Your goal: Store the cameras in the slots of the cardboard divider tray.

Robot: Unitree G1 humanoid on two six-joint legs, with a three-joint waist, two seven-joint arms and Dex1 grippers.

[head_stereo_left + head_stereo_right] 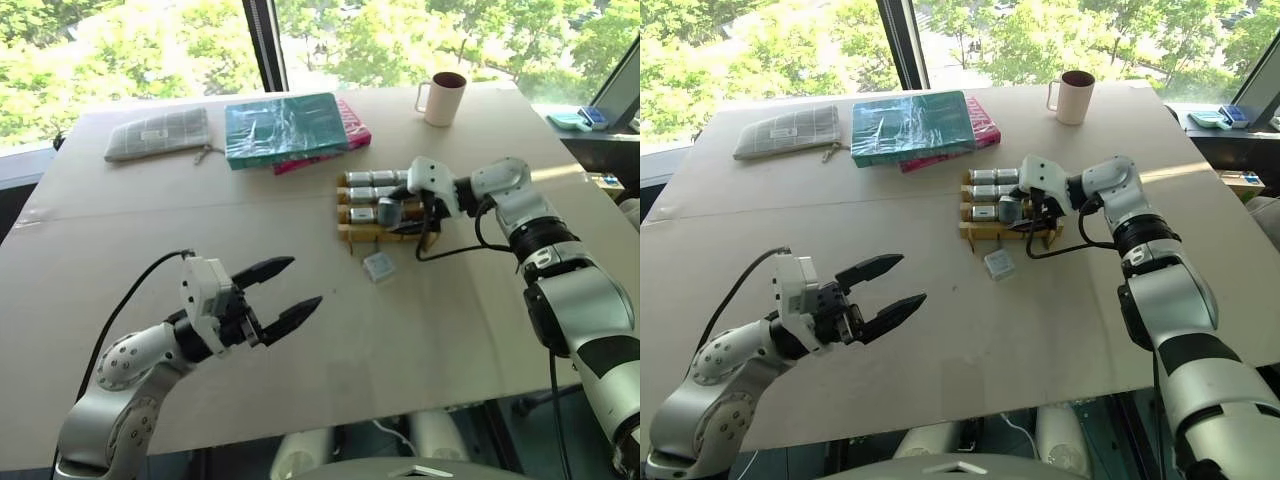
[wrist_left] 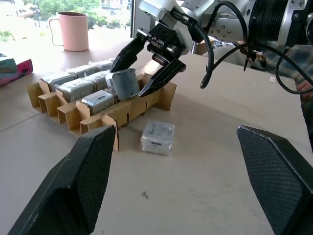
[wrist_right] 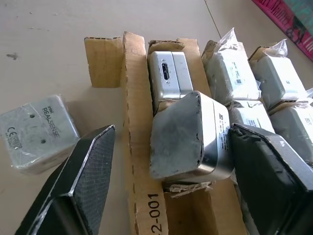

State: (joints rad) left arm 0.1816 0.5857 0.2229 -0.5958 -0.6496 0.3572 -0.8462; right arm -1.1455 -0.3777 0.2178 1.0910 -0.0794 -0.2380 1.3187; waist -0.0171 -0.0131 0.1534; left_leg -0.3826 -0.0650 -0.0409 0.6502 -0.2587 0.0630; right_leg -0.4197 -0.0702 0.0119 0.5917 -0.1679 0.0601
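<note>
The right gripper [image 2: 146, 68] stands open astride a silver-grey boxy camera [image 3: 188, 137] sitting tilted in the tan cardboard divider tray [image 3: 139, 161], whose wall reads "2-001". A loose wrapped camera [image 3: 36, 132] marked "REALSENSE" lies beside it. The left gripper [image 1: 285, 293] hovers wide, well apart.

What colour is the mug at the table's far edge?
Pale pink mug, seen best in the left wrist view.

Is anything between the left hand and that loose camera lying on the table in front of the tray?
Nothing visible. The left hand is open over bare table, and the loose camera lies alone just in front of the cardboard divider tray. The right hand is over the tray, its fingers either side of another camera.
</note>
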